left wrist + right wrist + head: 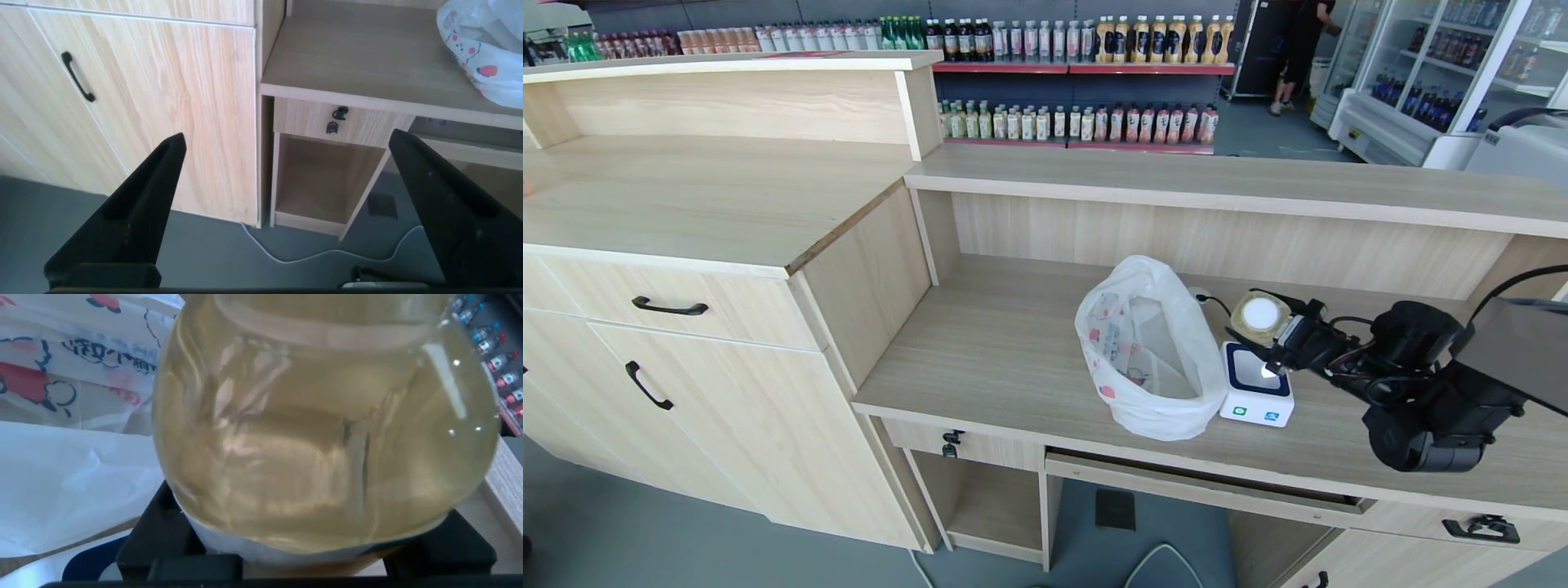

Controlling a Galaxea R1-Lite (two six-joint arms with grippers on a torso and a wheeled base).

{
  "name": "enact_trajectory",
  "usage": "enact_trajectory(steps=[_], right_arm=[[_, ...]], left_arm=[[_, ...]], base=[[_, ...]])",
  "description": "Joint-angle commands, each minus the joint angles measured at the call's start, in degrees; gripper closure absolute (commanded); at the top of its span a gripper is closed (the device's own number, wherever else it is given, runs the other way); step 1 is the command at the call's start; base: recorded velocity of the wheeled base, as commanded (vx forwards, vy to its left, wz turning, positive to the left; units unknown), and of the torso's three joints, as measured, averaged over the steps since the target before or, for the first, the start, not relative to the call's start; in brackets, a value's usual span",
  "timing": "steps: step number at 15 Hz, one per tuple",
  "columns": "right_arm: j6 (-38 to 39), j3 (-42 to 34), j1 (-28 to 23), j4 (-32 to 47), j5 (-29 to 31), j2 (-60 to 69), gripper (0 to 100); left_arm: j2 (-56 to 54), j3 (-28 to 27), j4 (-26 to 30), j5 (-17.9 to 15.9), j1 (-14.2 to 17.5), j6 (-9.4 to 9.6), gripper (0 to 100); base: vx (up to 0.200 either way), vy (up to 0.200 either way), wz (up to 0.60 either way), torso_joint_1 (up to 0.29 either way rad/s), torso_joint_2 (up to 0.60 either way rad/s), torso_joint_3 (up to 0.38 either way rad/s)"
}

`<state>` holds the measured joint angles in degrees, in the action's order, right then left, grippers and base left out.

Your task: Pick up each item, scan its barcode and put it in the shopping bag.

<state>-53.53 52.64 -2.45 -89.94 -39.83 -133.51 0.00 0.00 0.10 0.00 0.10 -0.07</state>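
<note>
Over desk (1013, 351): one bottle (1260, 314) of yellowish liquid, white cap, clamped in right claw (1284, 341) above one scanner (1255, 394). One plastic bag (1152, 351) just beside scanner. Left claw (286, 139) spread wide, empty, low near cabinet (163, 82).

Shop | drink shelves (1086, 69) + fridges (1445, 82) at back | wood checkout counter (1013, 351) w/ scanner (1254, 406)

1. Pale yellow clear plastic bottle (327, 425): top was cut by the right wrist view's edge.
2. White patterned plastic shopping bag (482, 49): was cropped at the left wrist view's corner; contents were indistinct.
3. White square barcode scanner (1258, 404): window was partly hidden under the right gripper (1278, 347).
</note>
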Motion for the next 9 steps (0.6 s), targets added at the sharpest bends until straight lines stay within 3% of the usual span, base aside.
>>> enact_trajectory(steps=[1,9], right_arm=[[0.09,0.89,-0.01,-0.06,0.01,-0.96,100],[0.27,2.47,-0.01,-0.06,0.01,-2.46,100]], left_arm=[[0.09,0.0,-0.01,0.0,-0.01,-0.01,0],[0.09,0.0,-0.01,0.0,-0.01,-0.01,0]], base=[[0.0,0.0,0.0,0.0,0.0,0.0],[0.0,0.0,0.0,0.0,0.0,0.0]])
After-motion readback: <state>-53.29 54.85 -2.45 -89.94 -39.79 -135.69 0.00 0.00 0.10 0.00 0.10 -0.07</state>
